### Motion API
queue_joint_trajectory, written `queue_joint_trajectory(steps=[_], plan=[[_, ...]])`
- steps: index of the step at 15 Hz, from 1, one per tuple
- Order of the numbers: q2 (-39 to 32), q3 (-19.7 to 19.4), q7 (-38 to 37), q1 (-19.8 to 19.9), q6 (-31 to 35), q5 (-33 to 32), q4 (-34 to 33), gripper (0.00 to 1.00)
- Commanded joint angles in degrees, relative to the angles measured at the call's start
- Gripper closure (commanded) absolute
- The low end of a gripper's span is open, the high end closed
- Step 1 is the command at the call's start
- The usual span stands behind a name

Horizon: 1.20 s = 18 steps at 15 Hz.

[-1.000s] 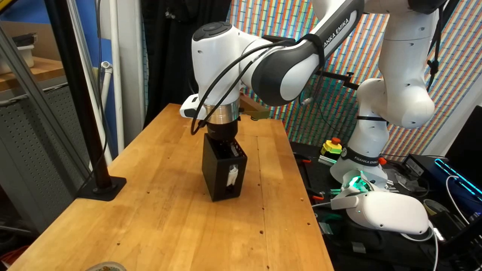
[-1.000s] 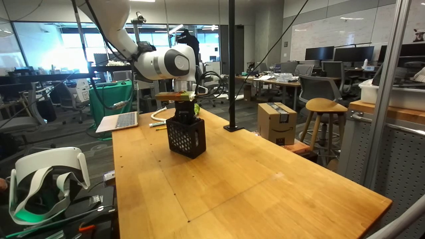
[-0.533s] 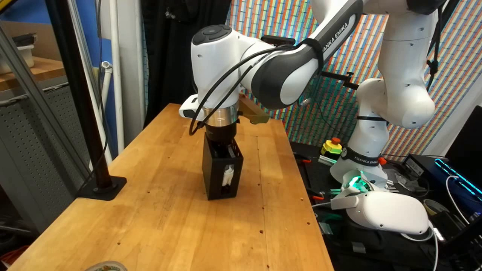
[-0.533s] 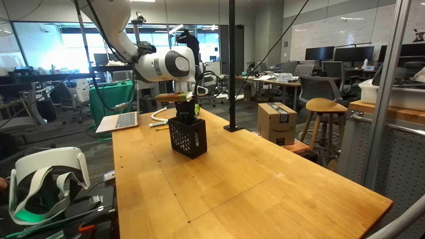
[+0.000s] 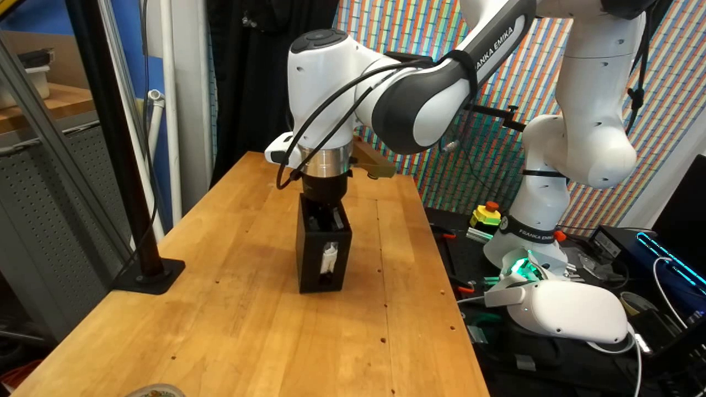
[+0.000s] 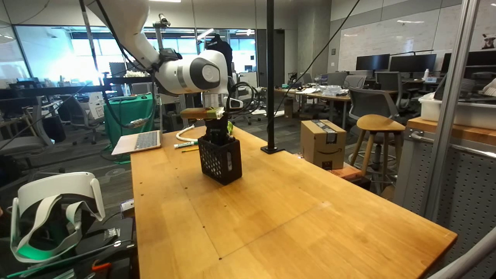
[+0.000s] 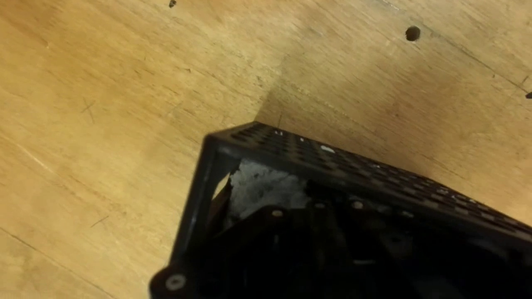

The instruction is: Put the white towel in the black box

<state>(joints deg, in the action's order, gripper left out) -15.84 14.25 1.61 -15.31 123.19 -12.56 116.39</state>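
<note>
Downward into black box (image 5: 311, 262), gripper (image 7: 318, 214) is pointed; white towel (image 7: 266, 187) seen within

A wooden table (image 5: 237, 320) is spread beneath the gripper in both exterior views, the Franka arm (image 5: 322, 82) bent above it. At the gripper's side, a black pole (image 6: 270, 97) is stood by the table's edge. Well beyond the gripper in an exterior view, a laptop (image 6: 141, 143) is placed. Directly around the gripper's lower part, the black box is seen upright on the table, its mesh wall and slotted end wall shown. The jaws are drawn narrowly together; the fingertips are hidden by the walls and the dark interior, so whether cloth is pinched between them cannot be told. Just beside the gripper in the wrist view, the white towel is seen inside the box, and part of it is also framed by the end slot. Past the gripper, a thin yellow stick (image 6: 190, 150) is laid on the tabletop.
</note>
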Motion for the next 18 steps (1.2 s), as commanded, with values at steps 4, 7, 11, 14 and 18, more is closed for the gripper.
queue_joint_trajectory(steps=[4,7,11,14,18], plan=[[14.2,0.6,8.4,2.8,8.8,10.4,9.4,0.96],[19.9,0.0,11.8,2.6,10.0,14.9,11.3,0.96],[26.1,-1.1,15.1,1.6,9.2,19.5,12.7,0.93],[24.7,-1.0,13.4,1.4,7.9,19.0,10.9,0.86],[27.4,-1.3,13.8,1.0,7.7,20.3,12.5,0.67]])
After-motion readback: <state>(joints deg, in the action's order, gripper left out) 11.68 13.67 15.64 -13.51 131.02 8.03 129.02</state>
